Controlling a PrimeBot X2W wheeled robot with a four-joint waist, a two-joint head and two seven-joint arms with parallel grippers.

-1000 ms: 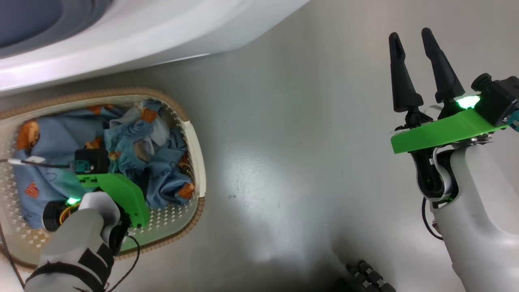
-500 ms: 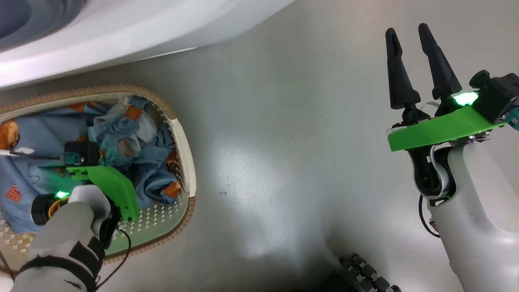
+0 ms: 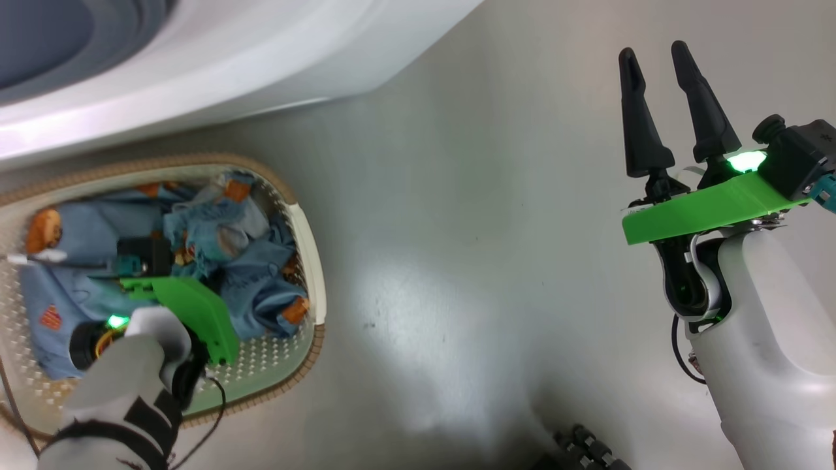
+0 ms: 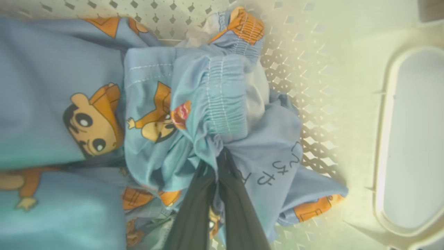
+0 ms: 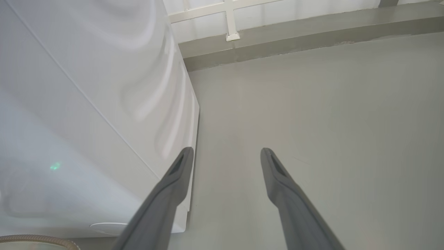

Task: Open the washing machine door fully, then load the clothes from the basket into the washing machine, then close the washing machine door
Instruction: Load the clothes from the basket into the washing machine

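Two Fingers Pinched the Clothes in the Basket

The left gripper (image 4: 216, 155) had its two dark fingers shut tight together, with a fold of the clothes (image 4: 222, 104) squeezed between them. The pinched bit was light blue cloth, right by a bunched stretchy band. The clothes were soft and blue, with orange-brown cartoon pictures and some dark writing on them. They lay in a crumpled heap inside the basket (image 3: 307, 222). The pinched fold sat in the part of the heap near the basket's rounded end. The left arm reached down into the basket from over the rim nearest the robot. A green plate (image 3: 196, 313) on its wrist hung above the clothes.

The basket was cream-white, with lots of little holes and a brown woven-look rim. It stood on the grey floor (image 3: 457, 228). The washing machine (image 3: 261, 59) was big and white, and it stood just past the basket's far side.

The right gripper (image 3: 653, 52) was well away from the basket, out to the robot's right, above the bare floor. Its two fingers were spread apart and held nothing. In the right wrist view they pointed along the floor, beside a white side of the washing machine.
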